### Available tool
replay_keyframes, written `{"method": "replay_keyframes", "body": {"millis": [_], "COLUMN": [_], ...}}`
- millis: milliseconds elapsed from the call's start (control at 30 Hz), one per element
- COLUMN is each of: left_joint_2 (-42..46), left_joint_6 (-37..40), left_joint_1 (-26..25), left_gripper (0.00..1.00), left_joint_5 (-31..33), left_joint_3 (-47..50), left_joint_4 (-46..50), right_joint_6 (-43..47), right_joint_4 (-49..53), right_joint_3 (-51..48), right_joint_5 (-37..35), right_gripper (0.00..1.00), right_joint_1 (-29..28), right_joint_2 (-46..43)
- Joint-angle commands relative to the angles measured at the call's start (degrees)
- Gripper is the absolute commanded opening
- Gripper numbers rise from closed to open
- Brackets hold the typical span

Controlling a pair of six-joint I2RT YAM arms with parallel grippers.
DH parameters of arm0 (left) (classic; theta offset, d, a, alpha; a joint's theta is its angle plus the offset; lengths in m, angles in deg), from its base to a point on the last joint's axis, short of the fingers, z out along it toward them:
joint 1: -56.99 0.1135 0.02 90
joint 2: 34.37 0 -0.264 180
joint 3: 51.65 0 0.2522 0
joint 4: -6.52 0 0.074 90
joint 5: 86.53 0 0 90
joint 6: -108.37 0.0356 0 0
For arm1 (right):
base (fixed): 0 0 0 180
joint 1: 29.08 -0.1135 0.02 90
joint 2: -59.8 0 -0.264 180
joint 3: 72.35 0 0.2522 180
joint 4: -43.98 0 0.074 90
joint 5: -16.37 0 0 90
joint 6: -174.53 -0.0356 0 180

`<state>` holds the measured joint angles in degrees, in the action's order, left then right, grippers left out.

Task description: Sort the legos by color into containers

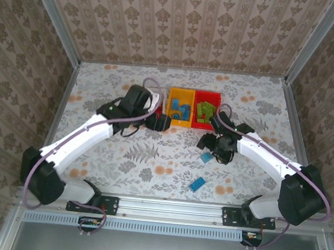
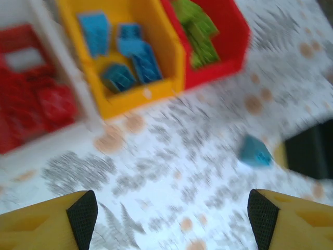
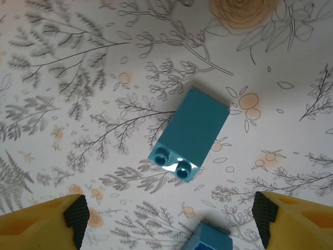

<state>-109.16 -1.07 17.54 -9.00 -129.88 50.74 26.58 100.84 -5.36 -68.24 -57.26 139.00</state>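
- Right pincer [image 3: 167, 216] released, hovering over blue brick [image 3: 190, 133] on worktop [image 3: 62, 78]: pick step.
- Next: lower, clench, carry to yellow bin [image 1: 178, 123].
- Left pincer [image 2: 171, 213] released, empty.

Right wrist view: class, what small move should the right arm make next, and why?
Probably lower the right gripper onto the blue brick: its fingers are open, the brick lies loose on the table ahead of them, and blue bricks lie in the yellow bin.

Just ahead of the right tool [image 3: 169, 224], a blue lego [image 3: 190, 134] is showing smooth, glossy plastic, studs glinting; the floral-printed surface [image 3: 78, 78] beneath is looking matt.
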Motion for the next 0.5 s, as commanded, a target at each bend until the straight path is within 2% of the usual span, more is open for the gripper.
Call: {"method": "replay_keyframes", "body": {"millis": [0, 167, 467], "left_joint_2": [5.55, 13.30, 15.77], "left_joint_6": [1.76, 1.84, 3.33], "left_joint_1": [-1.20, -2.86, -3.10], "left_gripper": [0.79, 0.80, 0.79], "left_joint_5": [-7.33, -9.57, -8.30], "left_joint_3": [6.35, 12.83, 12.83], "left_joint_4": [-3.81, -5.55, -3.01], "right_joint_6": [-10.43, -13.74, -15.87], "right_joint_4": [-7.42, -11.31, -13.79], "right_joint_3": [-2.45, -4.37, -7.08], "right_joint_5": [2.17, 1.91, 2.73], "right_gripper": [0.87, 0.86, 0.68], "right_joint_1": [0.28, 1.26, 2.43], "right_joint_2": [2.55, 4.95, 8.30]}}
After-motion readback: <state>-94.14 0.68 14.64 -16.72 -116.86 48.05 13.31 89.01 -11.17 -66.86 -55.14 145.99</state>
